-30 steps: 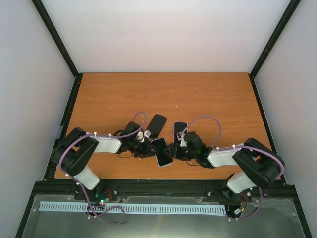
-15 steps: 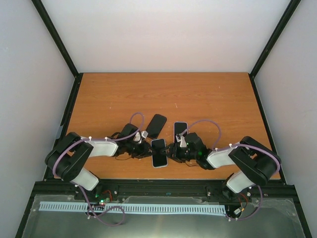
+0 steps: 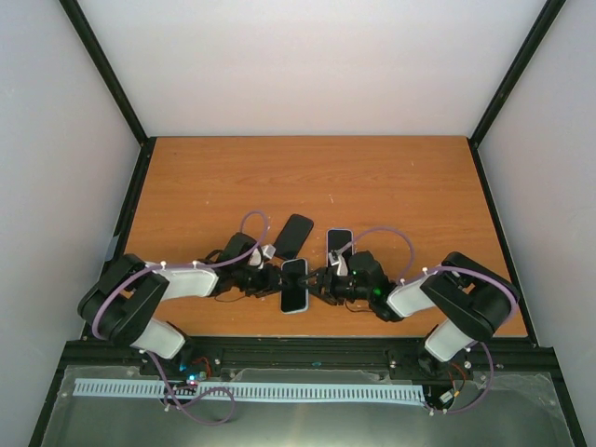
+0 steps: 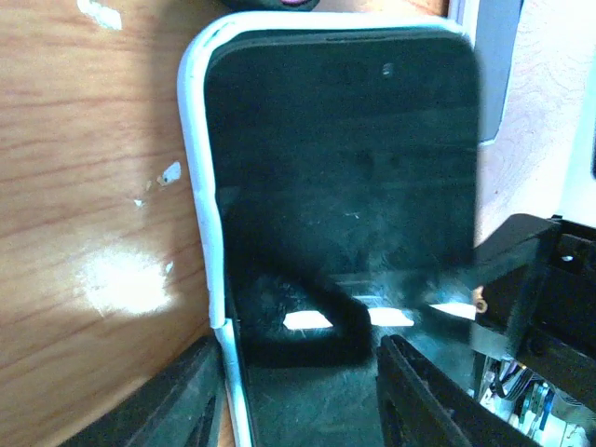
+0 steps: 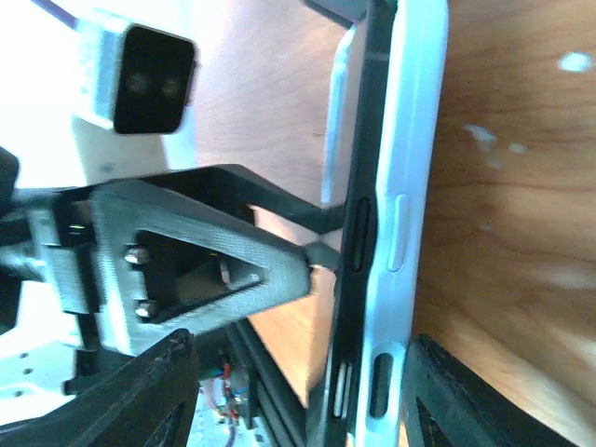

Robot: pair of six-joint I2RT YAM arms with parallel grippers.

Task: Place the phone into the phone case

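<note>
Left gripper (image 4: 300, 396) hangs with jaws parted over the phone's (image 4: 345, 177) left edge, clamping nothing. The right gripper (image 5: 298, 400) straddles its long edge, jaws wide. The phone lies screen-up in the phone case (image 4: 197, 186) near the front of the wood-grain table (image 4: 84, 140), one long side tucked under the rim, the other standing proud. Its glass is glossy black and smudged. The case is smooth, white and round-cornered, with button cutouts.
</note>
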